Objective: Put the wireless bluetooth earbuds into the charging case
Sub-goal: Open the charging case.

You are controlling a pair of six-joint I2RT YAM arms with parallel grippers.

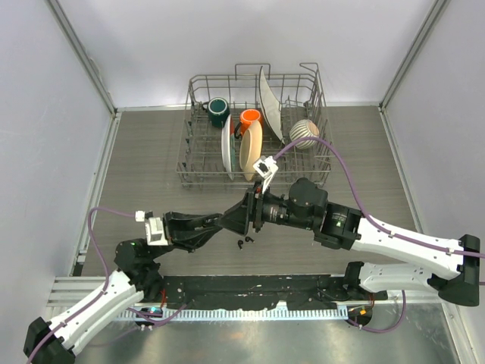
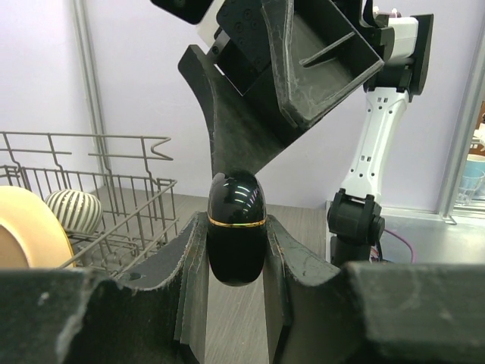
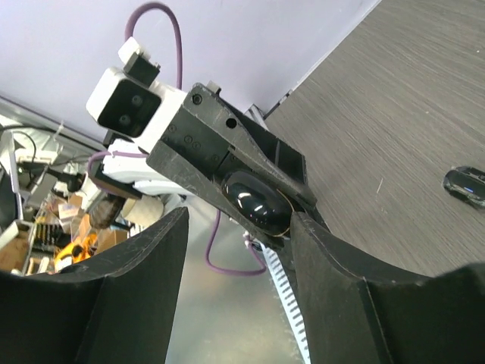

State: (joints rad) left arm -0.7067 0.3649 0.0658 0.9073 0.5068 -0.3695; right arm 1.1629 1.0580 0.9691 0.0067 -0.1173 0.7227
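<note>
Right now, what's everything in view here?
Charging case: one, glossy black with a gold band, held in mid-air.
Earbuds: two, black, on the table below the case.
Dish rack: one, grey wire, far side of the table.
Mugs: two, green and orange, in the rack.
Plates: three, two white, one tan, on edge in the rack.
Striped bowl: one, cream, at the rack's right end.
Left gripper: one, black, shut on the case.
Right gripper: one, black, open, facing the case.

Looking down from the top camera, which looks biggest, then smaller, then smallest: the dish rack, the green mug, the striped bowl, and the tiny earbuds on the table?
1. dish rack, by far
2. green mug and striped bowl: about alike, so no ranking between them
3. earbuds, just specks
</note>
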